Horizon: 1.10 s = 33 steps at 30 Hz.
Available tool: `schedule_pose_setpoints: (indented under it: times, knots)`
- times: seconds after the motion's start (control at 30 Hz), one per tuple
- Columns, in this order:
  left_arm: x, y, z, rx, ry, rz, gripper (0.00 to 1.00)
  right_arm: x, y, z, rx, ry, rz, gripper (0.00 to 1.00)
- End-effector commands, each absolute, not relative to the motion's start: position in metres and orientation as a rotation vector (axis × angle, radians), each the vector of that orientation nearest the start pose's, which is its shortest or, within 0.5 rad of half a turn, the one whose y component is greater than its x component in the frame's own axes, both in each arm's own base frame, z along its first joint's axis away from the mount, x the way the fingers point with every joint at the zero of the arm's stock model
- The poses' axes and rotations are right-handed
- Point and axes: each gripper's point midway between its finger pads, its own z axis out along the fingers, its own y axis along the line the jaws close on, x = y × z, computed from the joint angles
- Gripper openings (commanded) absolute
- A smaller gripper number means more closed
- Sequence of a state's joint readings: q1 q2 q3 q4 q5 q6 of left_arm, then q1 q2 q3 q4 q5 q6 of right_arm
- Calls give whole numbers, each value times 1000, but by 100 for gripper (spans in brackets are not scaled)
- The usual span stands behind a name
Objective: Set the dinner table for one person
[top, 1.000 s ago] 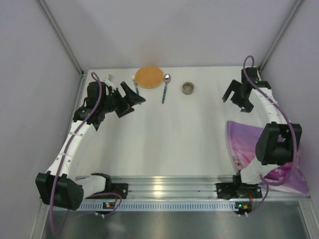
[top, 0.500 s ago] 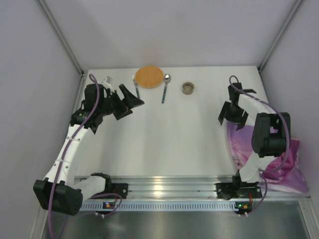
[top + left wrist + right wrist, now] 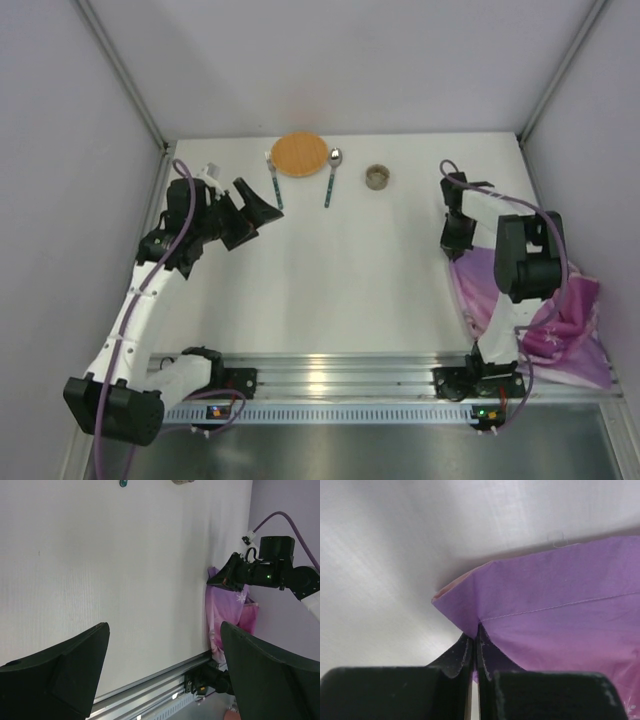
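The white dinner table (image 3: 350, 270) carries a purple-pink placemat (image 3: 530, 300) crumpled at its right edge, hanging partly over the front rail. My right gripper (image 3: 454, 248) is down at the mat's far left corner. In the right wrist view it (image 3: 475, 637) is shut on that corner of the placemat (image 3: 560, 600), with purple cloth pinched between the fingers. My left gripper (image 3: 255, 208) hovers open over the table's far left, holding nothing. In the left wrist view its fingers (image 3: 55, 670) stand wide apart, and the placemat (image 3: 227, 610) shows far off.
Along the far edge lie a round wooden plate (image 3: 299, 154), a fork (image 3: 273, 180) to its left, a spoon (image 3: 332, 175) to its right and a small cup (image 3: 377, 177). A ribbed aluminium rail (image 3: 340, 375) runs along the near edge. Walls close in on three sides.
My right arm swung from the far right corner down to the placemat's corner, and its jaws closed on the cloth. The left gripper drifted slightly nearer and stayed open.
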<state>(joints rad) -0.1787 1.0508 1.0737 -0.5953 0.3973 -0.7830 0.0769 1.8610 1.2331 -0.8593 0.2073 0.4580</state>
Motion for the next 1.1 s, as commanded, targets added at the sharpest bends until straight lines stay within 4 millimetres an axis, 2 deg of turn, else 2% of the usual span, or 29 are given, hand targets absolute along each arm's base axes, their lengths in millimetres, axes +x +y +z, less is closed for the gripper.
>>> schedule_pose_setpoints:
  times: [0.0, 0.07, 0.1, 0.17, 0.2, 0.23, 0.27, 0.3, 0.4, 0.43, 0.47, 0.53, 0.63, 0.67, 0.7, 0.77, 0.8, 0.83, 0.87, 0.9, 0.93, 0.97, 1.0, 1.07]
  knots:
    - [281, -139, 262, -466, 2201, -906, 97, 332, 77, 31, 265, 2919, -211, 0]
    - [279, -131, 261, -497, 2212, -849, 98, 328, 115, 39, 147, 2917, -148, 0]
    - [279, -126, 268, -503, 2193, -821, 98, 319, 155, 49, 46, 2905, -70, 0]
    - [281, -107, 269, -567, 2172, -693, 98, 306, 199, 61, -73, 2894, 31, 0]
    - [278, -99, 273, -586, 2172, -642, 98, 288, 239, 72, -194, 2880, 110, 0]
    - [279, -85, 276, -620, 2140, -558, 98, 277, 259, 79, -265, 2872, 152, 0]
    - [278, -82, 280, -623, 2130, -539, 98, 270, 278, 90, -319, 2849, 200, 0]
    - [276, -71, 286, -637, 2111, -476, 98, 244, 304, 95, -436, 2849, 256, 0]
    - [273, -56, 298, -638, 2069, -391, 98, 201, 348, 112, -654, 2798, 424, 0]
    - [272, -54, 299, -636, 2068, -380, 99, 194, 355, 116, -697, 2780, 458, 8]
    - [272, -52, 298, -627, 2069, -360, 99, 189, 358, 118, -731, 2765, 470, 53]
    - [271, -51, 294, -617, 2081, -345, 98, 184, 363, 132, -748, 2716, 526, 98]
    - [277, -57, 282, -589, 2119, -360, 99, 187, 354, 157, -738, 2645, 546, 100]
    - [281, -62, 273, -567, 2139, -375, 99, 189, 346, 162, -728, 2628, 511, 100]
    - [284, -77, 265, -521, 2183, -456, 99, 189, 338, 179, -704, 2592, 526, 100]
    - [295, -104, 257, -452, 2208, -605, 99, 192, 320, 188, -656, 2577, 492, 100]
    - [299, -114, 235, -442, 2268, -639, 99, 194, 306, 202, -609, 2551, 494, 100]
    - [298, -134, 228, -382, 2295, -695, 98, 196, 296, 207, -572, 2543, 483, 100]
    - [304, -145, 223, -344, 2291, -707, 99, 198, 283, 205, -530, 2550, 452, 100]
    - [309, -158, 209, -312, 2331, -704, 99, 204, 267, 218, -461, 2522, 461, 100]
    - [305, -180, 199, -237, 2363, -707, 99, 207, 256, 220, -416, 2519, 453, 100]
    - [307, -191, 194, -207, 2386, -714, 98, 213, 238, 213, -344, 2541, 426, 100]
    - [311, -199, 165, -205, 2482, -669, 98, 214, 226, 221, -301, 2521, 443, 100]
    - [310, -211, 143, -156, 2582, -622, 98, 214, 210, 216, -253, 2537, 438, 100]
